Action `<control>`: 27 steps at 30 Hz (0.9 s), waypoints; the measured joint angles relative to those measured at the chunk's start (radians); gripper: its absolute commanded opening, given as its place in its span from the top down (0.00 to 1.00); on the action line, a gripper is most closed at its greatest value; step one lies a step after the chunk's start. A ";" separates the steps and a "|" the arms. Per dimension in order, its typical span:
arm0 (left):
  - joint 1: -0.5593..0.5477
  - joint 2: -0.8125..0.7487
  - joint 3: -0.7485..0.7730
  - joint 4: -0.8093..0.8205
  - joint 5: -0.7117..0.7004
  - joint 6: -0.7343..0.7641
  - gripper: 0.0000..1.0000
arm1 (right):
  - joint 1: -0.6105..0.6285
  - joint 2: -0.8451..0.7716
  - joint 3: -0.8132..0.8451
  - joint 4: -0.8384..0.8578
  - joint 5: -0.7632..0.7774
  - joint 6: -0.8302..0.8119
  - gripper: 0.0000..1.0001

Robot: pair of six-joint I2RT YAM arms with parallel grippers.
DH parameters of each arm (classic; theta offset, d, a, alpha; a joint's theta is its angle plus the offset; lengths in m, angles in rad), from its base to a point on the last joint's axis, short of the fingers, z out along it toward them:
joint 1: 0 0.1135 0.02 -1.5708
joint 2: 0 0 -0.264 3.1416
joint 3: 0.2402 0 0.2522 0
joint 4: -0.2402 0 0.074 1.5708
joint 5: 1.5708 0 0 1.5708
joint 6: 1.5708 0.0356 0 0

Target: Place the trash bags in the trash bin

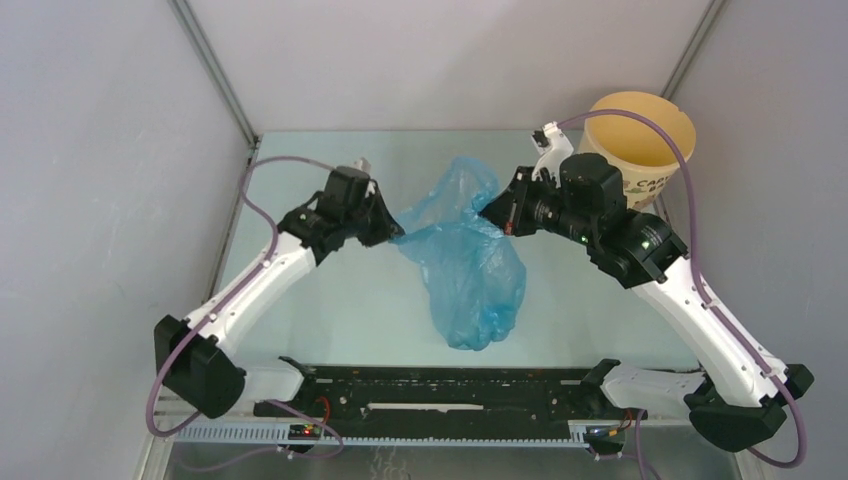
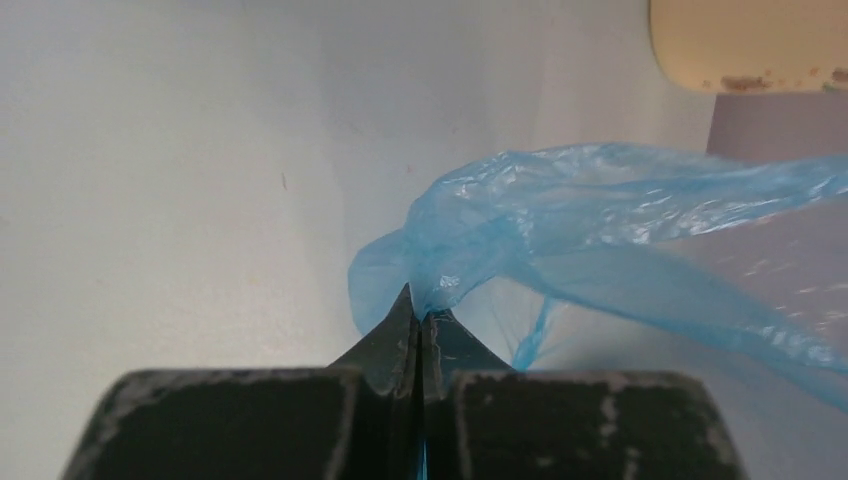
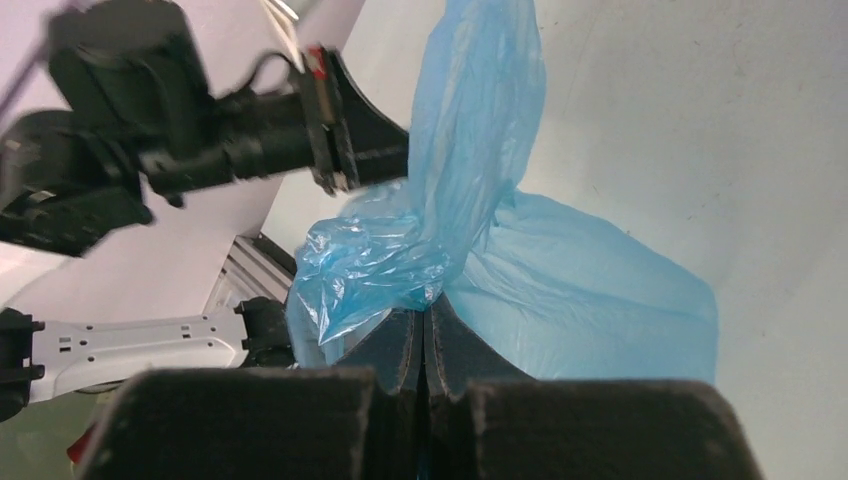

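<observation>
While the left gripper [image 2: 421,318] is clamped on the left edge of the light-blue trash bag [image 1: 470,275], the right gripper [image 3: 428,308] pinches its right edge, jaws together on film. Bag spans between them over the table [image 1: 330,300], its lower bulk trailing toward the arm bases, probably resting on the surface. Pale yellow trash bin [image 1: 640,135] stands upright at the far right corner, apart from the bag.
</observation>
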 measured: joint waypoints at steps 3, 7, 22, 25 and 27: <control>0.018 0.045 0.201 -0.134 -0.064 0.095 1.00 | -0.011 -0.004 0.003 -0.014 0.005 -0.008 1.00; 0.023 -0.029 0.442 -0.199 -0.140 0.171 1.00 | -0.008 -0.002 0.068 -0.088 0.028 -0.029 1.00; 0.098 -0.386 0.095 -0.348 -0.231 0.156 1.00 | -0.103 0.121 -0.122 -0.021 -0.146 0.007 1.00; 0.100 -0.429 0.125 -0.360 -0.231 0.156 1.00 | -0.071 0.208 -0.016 -0.053 -0.170 -0.001 0.99; 0.100 -0.452 0.182 -0.380 -0.232 0.156 1.00 | -0.042 0.243 0.071 -0.058 -0.185 -0.005 0.95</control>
